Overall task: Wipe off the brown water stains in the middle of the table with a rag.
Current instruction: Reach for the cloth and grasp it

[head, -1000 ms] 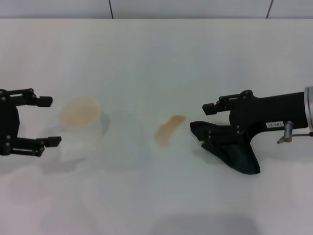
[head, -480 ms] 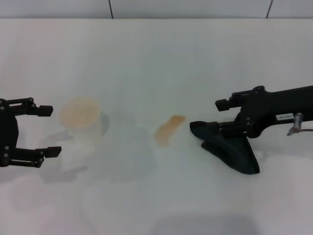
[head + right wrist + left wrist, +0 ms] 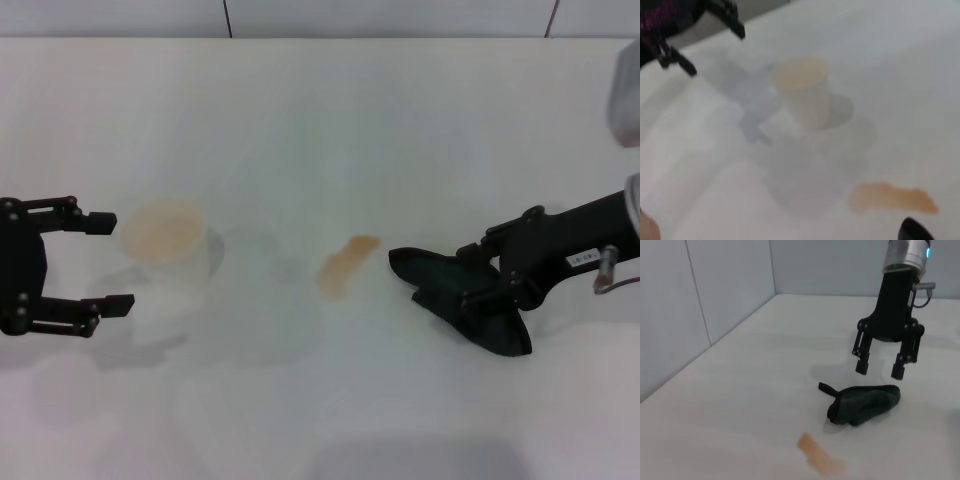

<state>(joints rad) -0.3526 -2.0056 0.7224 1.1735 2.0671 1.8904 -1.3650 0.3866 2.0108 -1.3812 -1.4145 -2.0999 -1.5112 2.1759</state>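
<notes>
The brown water stains (image 3: 345, 265) form one pale orange smear in the middle of the white table (image 3: 330, 120); they also show in the left wrist view (image 3: 821, 459) and the right wrist view (image 3: 892, 197). The dark rag (image 3: 462, 297) lies crumpled on the table just right of the smear. My right gripper (image 3: 470, 276) hangs open directly above the rag (image 3: 865, 402), fingers pointing down, with a gap between the fingertips and the cloth and nothing held (image 3: 880, 370). My left gripper (image 3: 110, 260) stands open at the far left, beside the cup.
A clear plastic cup (image 3: 165, 250) with a brownish tint stands between the left gripper and the smear, also seen in the right wrist view (image 3: 802, 90). A wall runs along the table's far edge (image 3: 300, 37).
The right gripper has drawn back to the right and come down over the rag, which has stayed on the table. The left gripper has crept slightly toward the cup.
</notes>
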